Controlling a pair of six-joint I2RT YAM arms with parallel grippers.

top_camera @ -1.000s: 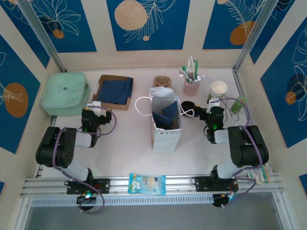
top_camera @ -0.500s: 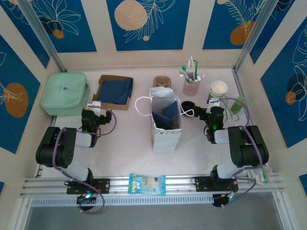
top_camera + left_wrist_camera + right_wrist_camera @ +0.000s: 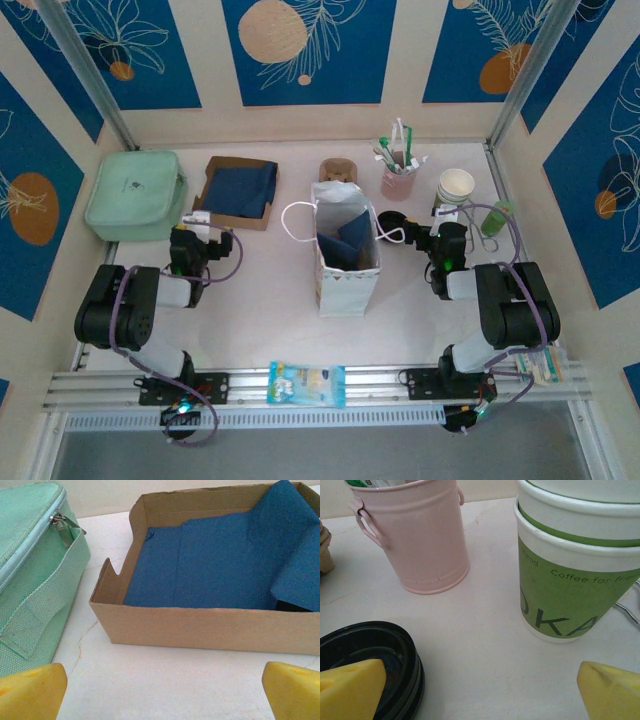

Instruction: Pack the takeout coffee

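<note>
Coffee cup point(image 3: 575, 580) stands uncovered just ahead-right of my right end effector point(image 3: 480, 680), its black lid point(image 3: 395, 645) lying by the left finger, so I judge lidding comes first. That one and my left end effector point(image 3: 162, 680) both gape wide, holding nothing.

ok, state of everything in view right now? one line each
Cup: upright, unlidded, a second cup nested in it.
Lid: off the cup, flat on the table.
Bag: upright, open, blue paper inside.
Box: open, lined with blue paper.
Pouch: zipped shut.
Bucket: upright, stirrers in it.
Left gripper: open, empty.
Right gripper: open, empty.
</note>
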